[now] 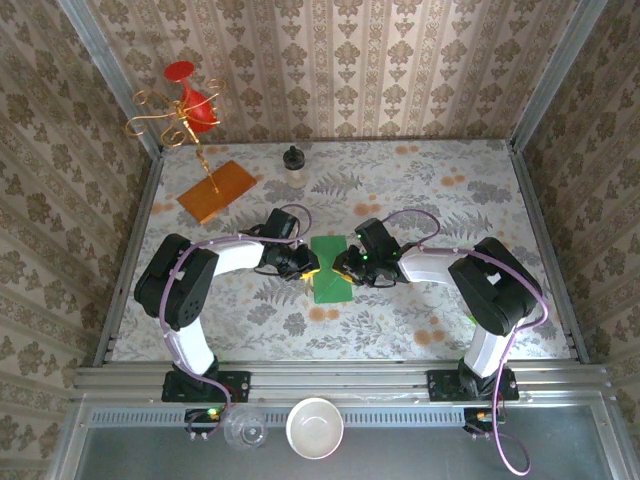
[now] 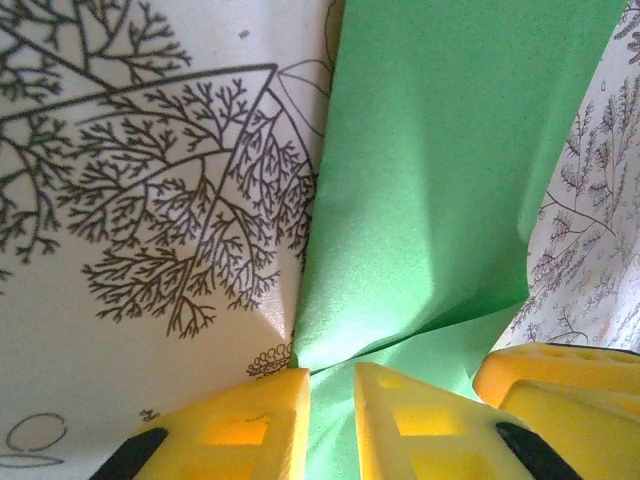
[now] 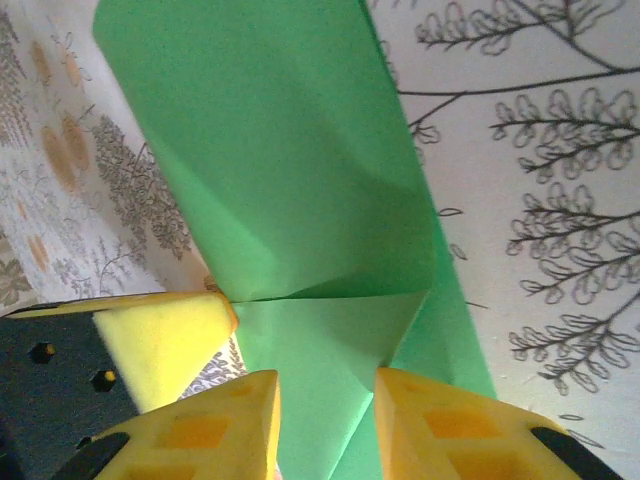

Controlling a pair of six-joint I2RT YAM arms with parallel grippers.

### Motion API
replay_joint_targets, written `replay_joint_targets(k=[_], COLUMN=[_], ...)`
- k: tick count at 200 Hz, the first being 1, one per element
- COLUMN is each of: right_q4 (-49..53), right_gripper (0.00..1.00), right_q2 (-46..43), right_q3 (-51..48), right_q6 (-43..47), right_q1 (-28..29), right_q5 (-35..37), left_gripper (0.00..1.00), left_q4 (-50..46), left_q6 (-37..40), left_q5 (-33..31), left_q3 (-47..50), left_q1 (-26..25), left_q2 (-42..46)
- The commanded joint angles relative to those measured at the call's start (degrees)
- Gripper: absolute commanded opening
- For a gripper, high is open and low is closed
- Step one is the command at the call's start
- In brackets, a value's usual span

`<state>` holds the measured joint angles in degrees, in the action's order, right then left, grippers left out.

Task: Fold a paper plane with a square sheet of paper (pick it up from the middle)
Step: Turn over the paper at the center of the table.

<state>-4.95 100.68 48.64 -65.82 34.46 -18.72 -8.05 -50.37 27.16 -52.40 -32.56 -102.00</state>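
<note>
The left end effector point(image 1: 303, 268), with yellow fingers point(image 2: 240, 425), is part open at the left edge of the folded, bright green matte sheet of paper point(image 1: 329, 268), which lies mid-desk on the fern-patterned desk point(image 1: 400, 190). The right end effector point(image 1: 345, 268) holds its yellow fingers part open over the sheet's opposite side.

The paper point(image 1: 330, 268) is bright green, and the fingers point(image 2: 250, 425) are yellow. The tabletop point(image 1: 420, 190) is pale with grey fern prints and orange blooms; an orange board point(image 1: 217, 190) lies on it. The walls point(image 1: 340, 70) carry beige damask.
</note>
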Motion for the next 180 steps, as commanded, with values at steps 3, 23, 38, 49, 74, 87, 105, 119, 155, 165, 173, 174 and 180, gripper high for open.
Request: replay_joint_targets(k=[3,23,38,49,74,87,105,119,155,165,173,174,180], right_q4=[2.39,0.98,0.66,-0.45,-3.60,-6.14,-6.67,-6.15,-5.94,-5.70,-5.65,-5.58,-5.42], right_gripper=[0.33,0.32,0.32,0.30,0.27,0.26,0.24,0.23,0.22,0.21,0.18,0.18,0.15], right_q2=[-0.38,0.84,1.44,1.44,1.53,1.67,1.87,2.21,3.37,3.65,3.96,3.93,3.91], right_q3=[-0.42,-0.26,-0.04,-0.30,-0.63,-0.92,-0.53,-0.22,-0.26,-0.15,0.02,-0.01,0.26], right_q6=[-0.34,-0.84,-1.13,-1.15,-0.89,-0.89,-0.32,0.12,0.27,0.57,0.88,0.92,1.43], right_q1=[0.48,0.52,0.52,0.62,0.70,0.85,1.29,1.62,1.97,2.02,2.02,2.02,2.02], right_q5=[2.04,0.85,0.18,-0.26,-2.15,-3.54,-4.22,-4.24,-4.05,-3.93,-3.87,-3.87,-3.81], left_gripper=[0.22,0.22,0.22,0.22,0.22,0.22,0.22,0.22,0.22,0.22,0.22,0.22,0.23], left_q4=[-1.27,-1.26,-1.27,-1.26,-1.26,-1.42,-1.44,-1.44,-1.70,-2.08,-2.30,-2.31,-2.26], left_q6=[-0.70,-0.73,-0.78,-0.78,-0.78,-0.70,-0.78,-0.74,-0.72,-0.62,-0.55,-0.58,-0.52], left_q5=[-0.91,-0.71,-0.71,-0.56,-0.35,-0.39,-0.35,-0.35,-0.09,-0.10,-0.11,-0.10,-0.11], left_q3=[1.15,1.07,1.08,1.07,1.03,0.90,0.86,0.73,0.46,0.23,0.11,0.15,0.11], left_q1=[0.29,0.30,0.30,0.30,0.30,0.30,0.39,0.45,0.48,0.56,0.69,0.72,0.82], left_q2=[-0.84,-0.84,-0.84,-0.84,-0.84,-0.75,-0.62,-0.49,-0.18,0.04,0.42,0.45,0.92])
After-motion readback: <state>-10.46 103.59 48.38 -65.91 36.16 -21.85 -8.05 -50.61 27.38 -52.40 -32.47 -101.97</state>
